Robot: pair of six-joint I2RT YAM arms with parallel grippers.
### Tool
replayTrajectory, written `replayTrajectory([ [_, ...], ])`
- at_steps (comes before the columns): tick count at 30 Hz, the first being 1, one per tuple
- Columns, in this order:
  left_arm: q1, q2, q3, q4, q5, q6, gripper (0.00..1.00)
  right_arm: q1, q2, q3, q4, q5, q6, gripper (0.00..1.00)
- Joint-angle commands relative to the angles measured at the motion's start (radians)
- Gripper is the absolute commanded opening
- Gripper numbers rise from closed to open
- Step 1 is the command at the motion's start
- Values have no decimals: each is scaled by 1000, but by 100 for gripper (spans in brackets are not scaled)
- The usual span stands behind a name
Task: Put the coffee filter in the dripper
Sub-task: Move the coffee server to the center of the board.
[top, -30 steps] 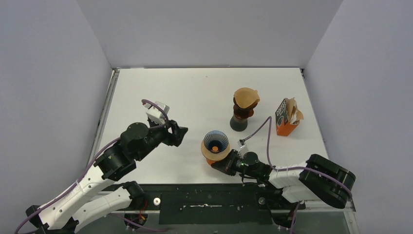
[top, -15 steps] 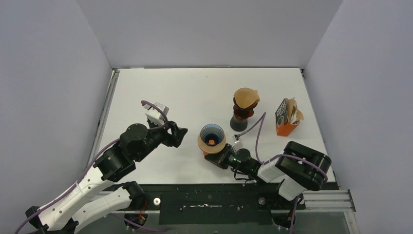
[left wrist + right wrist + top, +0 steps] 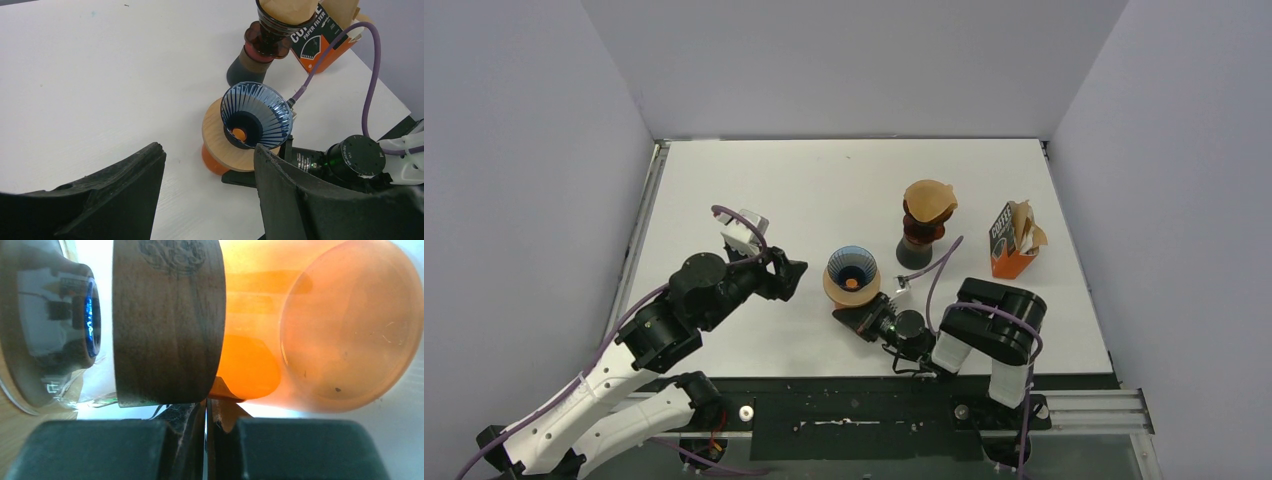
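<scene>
The blue ribbed dripper sits on a wooden collar over an orange glass base, near the table's front middle, and holds no paper. My right gripper is pinching the collar's edge, its tips low against the collar and base from the near side. Open and empty, my left gripper hovers just left of the dripper. Brown coffee filters stick out of an orange box at the right.
A dark brown dripper stand behind the blue one carries a brown paper filter. The right arm's purple cable loops between this stand and the box. Walls close the table on three sides.
The right arm has swung left, and its gripper has slid the blue dripper left and a little farther back. The left arm has stayed put.
</scene>
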Motion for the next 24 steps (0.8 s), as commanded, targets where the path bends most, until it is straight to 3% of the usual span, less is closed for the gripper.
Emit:
replayTrajectory([
  [1, 11, -4, 2, 50, 15, 0, 63, 11, 55, 41, 162, 131, -47, 0],
  [11, 16, -5, -2, 51, 19, 1, 63, 45, 121, 113, 179, 315, -140, 0],
  [24, 19, -10, -4, 53, 21, -1, 63, 25, 243, 247, 193, 399, -258, 0],
])
